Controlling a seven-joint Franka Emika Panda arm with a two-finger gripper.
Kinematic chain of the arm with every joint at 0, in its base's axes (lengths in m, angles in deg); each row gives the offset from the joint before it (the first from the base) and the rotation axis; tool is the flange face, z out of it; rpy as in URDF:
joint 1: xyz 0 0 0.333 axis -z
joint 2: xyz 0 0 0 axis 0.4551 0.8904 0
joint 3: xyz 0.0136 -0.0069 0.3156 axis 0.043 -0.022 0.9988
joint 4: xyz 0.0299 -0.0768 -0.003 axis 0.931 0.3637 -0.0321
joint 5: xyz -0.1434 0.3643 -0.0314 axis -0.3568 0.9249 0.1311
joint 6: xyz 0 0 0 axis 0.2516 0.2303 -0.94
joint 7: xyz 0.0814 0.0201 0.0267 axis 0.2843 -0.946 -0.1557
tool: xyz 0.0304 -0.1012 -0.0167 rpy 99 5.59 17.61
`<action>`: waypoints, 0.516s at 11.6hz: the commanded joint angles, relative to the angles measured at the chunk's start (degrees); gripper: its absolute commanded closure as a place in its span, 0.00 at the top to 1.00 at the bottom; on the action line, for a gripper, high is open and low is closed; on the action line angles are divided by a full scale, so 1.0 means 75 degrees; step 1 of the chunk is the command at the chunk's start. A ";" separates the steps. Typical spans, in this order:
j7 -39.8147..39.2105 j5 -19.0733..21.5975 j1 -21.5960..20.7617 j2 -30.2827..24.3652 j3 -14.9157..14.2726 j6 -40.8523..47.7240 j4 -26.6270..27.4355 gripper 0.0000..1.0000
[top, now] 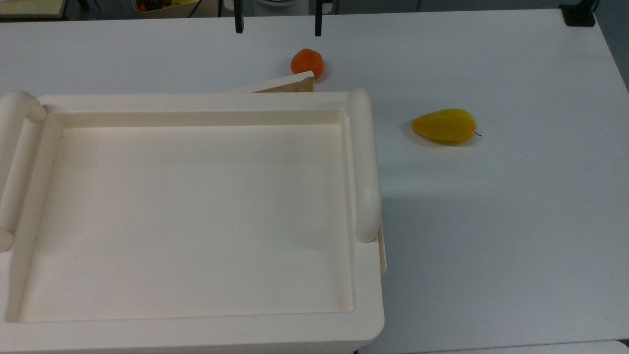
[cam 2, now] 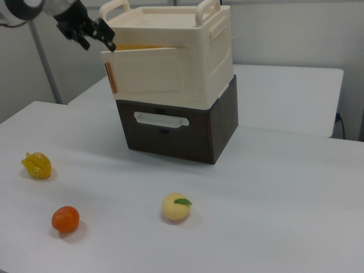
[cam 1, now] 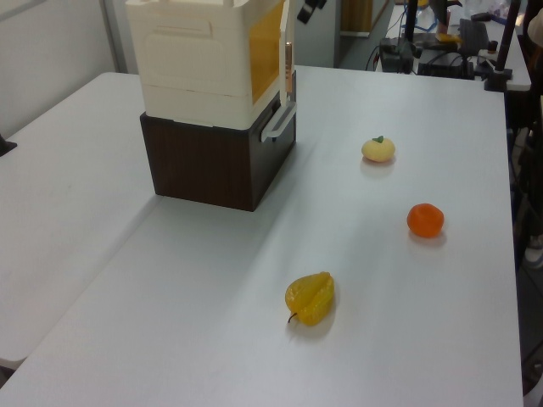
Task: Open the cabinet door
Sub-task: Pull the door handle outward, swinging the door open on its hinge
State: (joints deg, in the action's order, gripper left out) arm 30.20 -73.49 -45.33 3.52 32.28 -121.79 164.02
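Observation:
The cream-white cabinet (top: pixel 196 216) sits on a dark brown drawer unit (cam 1: pixel 216 157). Its cabinet door (cam 2: pixel 153 74) stands ajar, hinged on the right view's right, with a yellow interior showing in the gap. In the top view the cabinet door (top: pixel 277 85) juts out as a thin wedge past the far rim. My gripper (cam 2: pixel 95 35) hangs open just off the door's free edge, near the cabinet's top corner, touching nothing. Its two fingertips (top: pixel 239 22) stand wide apart at the top view's upper edge, with the gripper (top: pixel 278 22) holding nothing.
An orange (top: pixel 307 63) lies on the white table (top: pixel 491 221) just beyond the door's tip. A yellow starfruit (top: pixel 444 127) lies to the top view's right of the cabinet. A pale peach (cam 1: pixel 378 149) rests in front of the cabinet. The drawer unit has a white handle (cam 2: pixel 161 119).

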 commanded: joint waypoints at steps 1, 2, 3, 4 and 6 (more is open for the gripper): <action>0.0155 -0.0059 -0.0190 0.0169 0.0051 -0.0711 -0.0275 1.00; 0.0155 -0.0047 -0.0249 0.0204 0.0051 -0.0995 -0.0240 1.00; 0.0155 -0.0059 -0.0296 0.0355 0.0051 -0.1171 -0.0239 1.00; 0.0155 -0.0071 -0.0331 0.0496 0.0051 -0.1428 -0.0239 1.00; 0.0086 -0.0059 -0.0331 0.0847 0.0051 -0.1921 -0.0228 1.00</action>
State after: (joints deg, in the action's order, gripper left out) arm 30.24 -73.49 -47.33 6.98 32.89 -132.41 162.71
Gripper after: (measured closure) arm 0.000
